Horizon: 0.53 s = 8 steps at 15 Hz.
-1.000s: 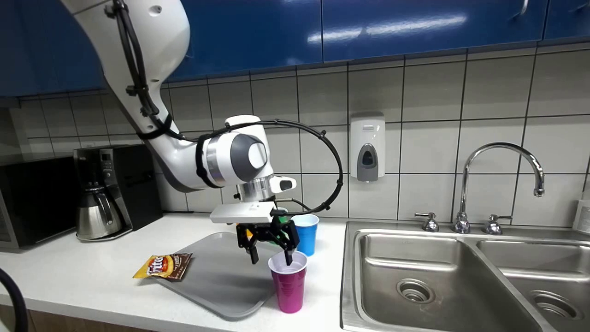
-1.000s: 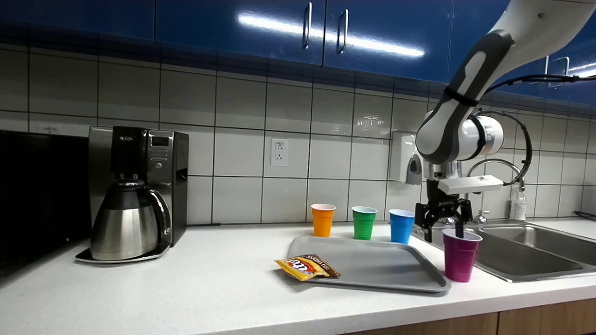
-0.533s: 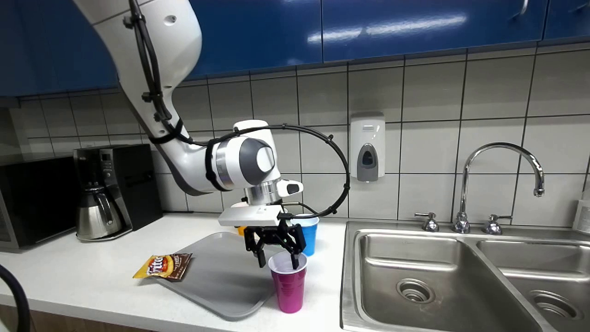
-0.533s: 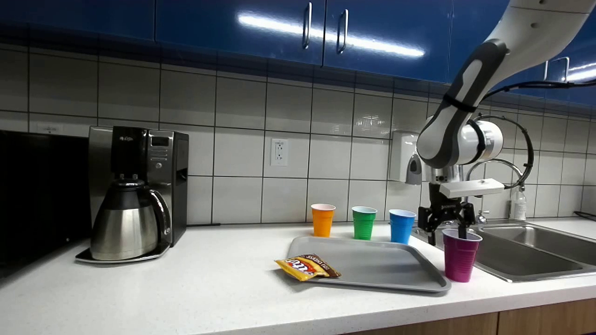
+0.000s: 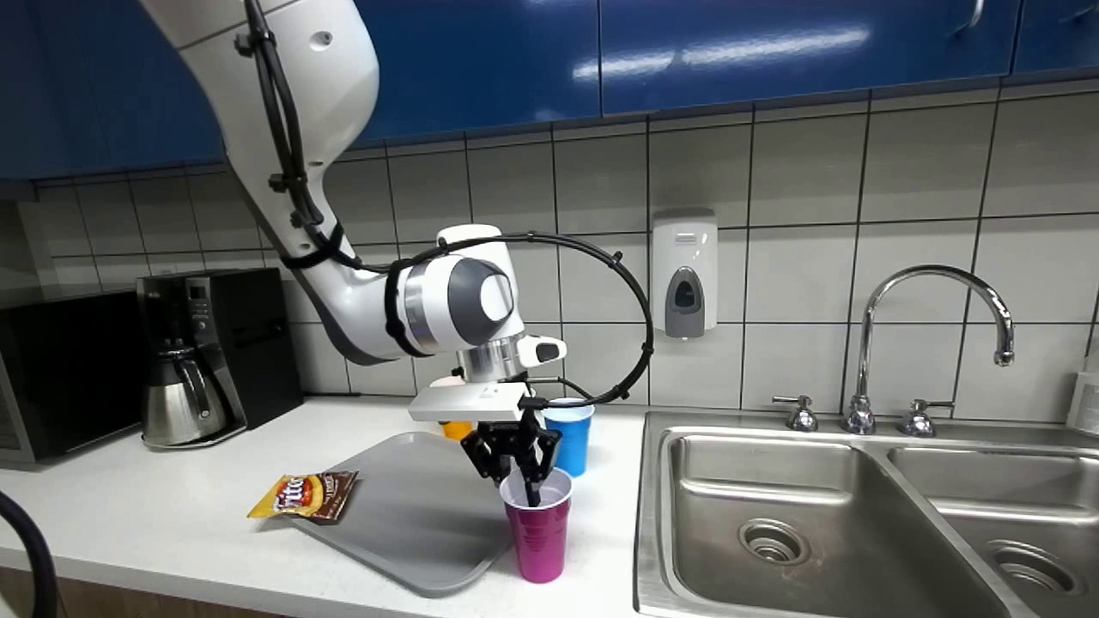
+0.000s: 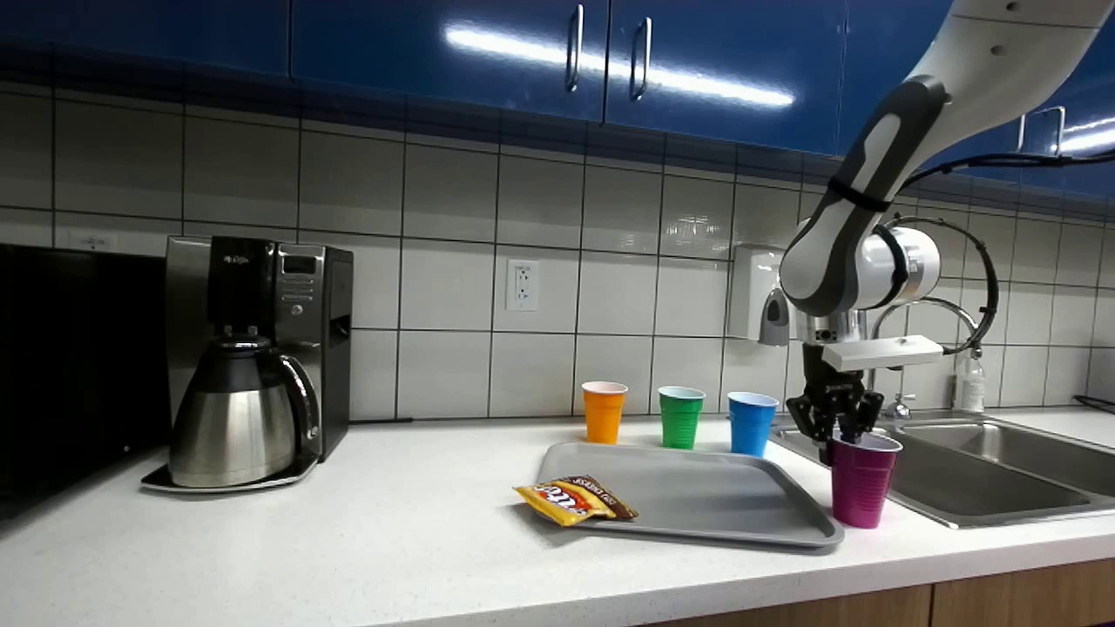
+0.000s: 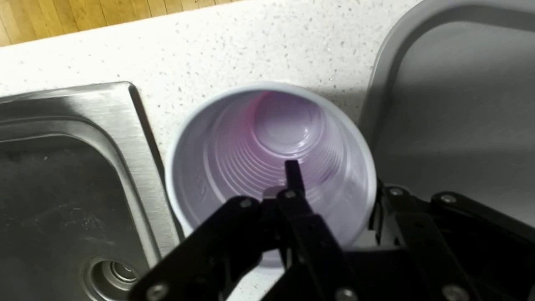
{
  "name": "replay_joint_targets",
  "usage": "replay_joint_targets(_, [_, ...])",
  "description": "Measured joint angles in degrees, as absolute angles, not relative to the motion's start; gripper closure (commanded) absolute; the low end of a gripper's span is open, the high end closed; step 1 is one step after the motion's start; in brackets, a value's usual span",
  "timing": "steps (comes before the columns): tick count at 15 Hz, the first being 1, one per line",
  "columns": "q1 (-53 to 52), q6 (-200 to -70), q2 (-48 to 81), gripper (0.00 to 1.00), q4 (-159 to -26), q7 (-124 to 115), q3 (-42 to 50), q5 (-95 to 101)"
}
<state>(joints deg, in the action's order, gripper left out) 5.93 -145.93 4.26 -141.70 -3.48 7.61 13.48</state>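
Gripper (image 5: 517, 492) is set astride the wall of the purple cup (image 5: 541, 541), on the side of the tray (image 5: 412, 506), with the inner finger (image 7: 294, 175) placed inside the mouth and the outer finger (image 7: 379, 209) placed beyond the rim. The jaws are spread only part-way; in the wrist view a gap is seen between the inner finger and the wall, so nothing is judged to be gripped (whether the outer finger is touching cannot be told). The purple cup is stood upright on the counter (image 5: 605, 515), between the tray and the sink (image 5: 652, 524).

For a good pinch, the closing is best done slowly, since the purple cup could be slid or tipped if its wall is met by one finger well ahead of its partner. Enough wall seems to be overlapped below the rim, so no more depth appears needed. The approach should be held steady, with both fingers squared to the wall. The wall looks thin and would likely be dented by a hard squeeze; light pressure is advised. Care should also be taken that the tray's raised edge is not knocked, and that the blue cup (image 5: 576, 442) behind is not brushed.
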Motion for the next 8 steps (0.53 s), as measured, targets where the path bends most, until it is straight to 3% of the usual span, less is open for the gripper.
replay_joint_targets(2, [5.9, -145.9, 4.3, 1.00, -141.5, -3.5, 7.7, 13.5])
replay_joint_targets(8, [5.9, -145.4, 3.9, 0.99, -140.4, -5.5, 8.7, 18.4])
